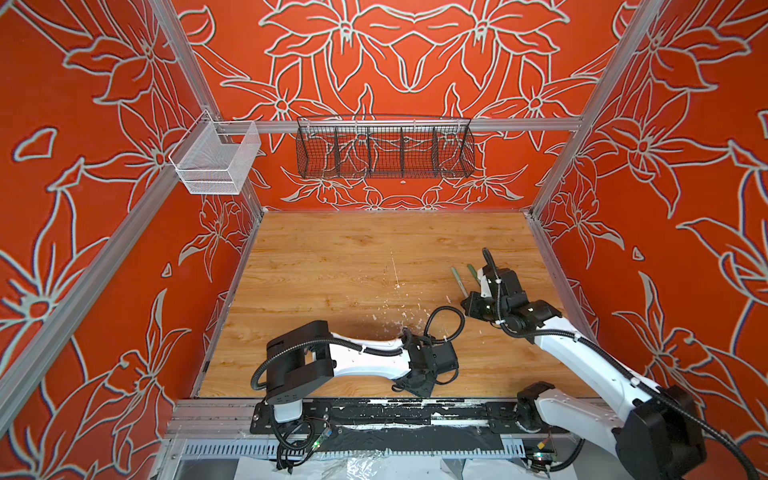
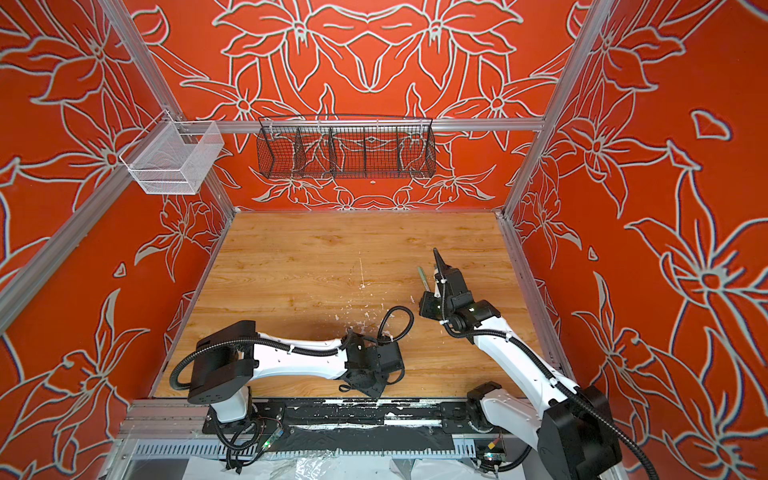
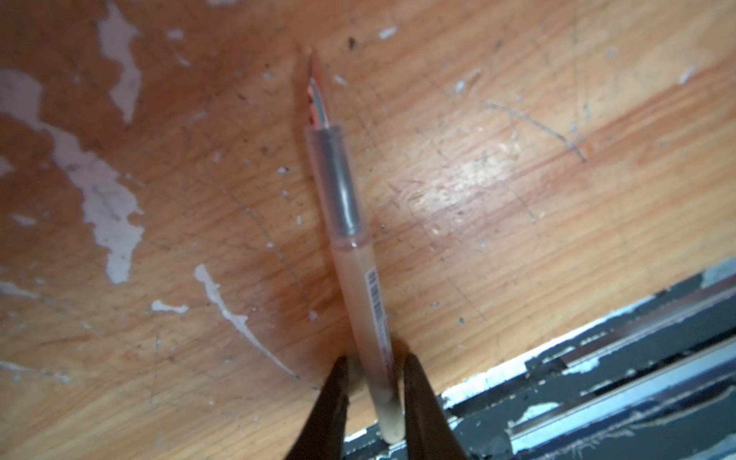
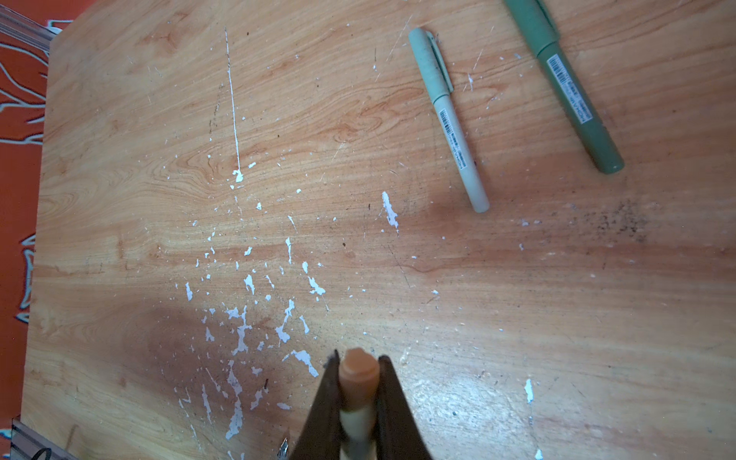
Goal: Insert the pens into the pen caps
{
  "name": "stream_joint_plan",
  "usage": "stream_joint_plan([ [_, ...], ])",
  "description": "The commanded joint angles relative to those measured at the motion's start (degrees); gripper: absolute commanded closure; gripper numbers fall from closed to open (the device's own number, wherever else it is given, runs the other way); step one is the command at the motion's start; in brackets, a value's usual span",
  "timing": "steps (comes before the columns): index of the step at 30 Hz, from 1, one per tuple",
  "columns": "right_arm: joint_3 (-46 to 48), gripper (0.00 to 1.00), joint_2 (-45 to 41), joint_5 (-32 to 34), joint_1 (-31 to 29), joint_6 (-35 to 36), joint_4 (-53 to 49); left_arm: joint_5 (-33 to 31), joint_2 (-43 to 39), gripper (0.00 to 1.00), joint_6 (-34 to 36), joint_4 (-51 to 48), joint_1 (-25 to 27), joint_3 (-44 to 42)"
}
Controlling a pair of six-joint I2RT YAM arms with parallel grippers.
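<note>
Left gripper [image 3: 376,358]: still closing around the beige pen [image 3: 350,239], dark fingers [image 3: 422,402] on both sides of the barrel close to its blunt back end. Uncapped, with clear collar, metal grip section and thin tip bared, pointing away from the fingers over the wooden table [image 3: 517,179]. Just beside the black front rail [image 3: 637,378], so at about 6 o'clock on the table. Hidden under the left arm's wrist in both top views.

Right gripper [image 4: 359,358]: clamped tight on the beige cap [image 4: 358,378], its end poking out past the fingertips. Held over a patch of white paint flecks [image 4: 243,330], clear of the wood. Arm's wrist at about 3 o'clock on the table in both top views.

Pale green pen [image 4: 448,115] and dark green pen [image 4: 573,95]: flat on the wood, caps on, side by side, apart, roughly parallel. In a top view, at about 2 o'clock from the table's middle, with the pale green pen [image 1: 457,280] at 9 o'clock of the dark green pen [image 1: 473,272], both just beyond the right arm's wrist.

Beige pen and beige cap well apart, not joined.
</note>
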State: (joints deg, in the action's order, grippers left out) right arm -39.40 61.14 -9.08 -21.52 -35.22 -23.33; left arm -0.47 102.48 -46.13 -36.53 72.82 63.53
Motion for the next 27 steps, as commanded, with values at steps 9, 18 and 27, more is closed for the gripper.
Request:
stream_joint_plan([
  [9, 1.1, 1.00, -1.6, -1.8, 0.2, -2.0, 2.6, -3.0, -1.6, 0.98, 0.7, 3.9, 0.3, -5.5],
  [18, 1.9, 1.00, -4.9, -3.3, 0.3, -3.0, 5.6, -7.4, -4.0, 1.00, 5.4, 4.3, -1.8, -6.2],
  [27, 2.3, 1.00, -11.5, -7.1, 2.0, -6.9, 14.2, -9.0, -14.0, 1.00, 18.5, 9.4, -8.5, -5.2],
])
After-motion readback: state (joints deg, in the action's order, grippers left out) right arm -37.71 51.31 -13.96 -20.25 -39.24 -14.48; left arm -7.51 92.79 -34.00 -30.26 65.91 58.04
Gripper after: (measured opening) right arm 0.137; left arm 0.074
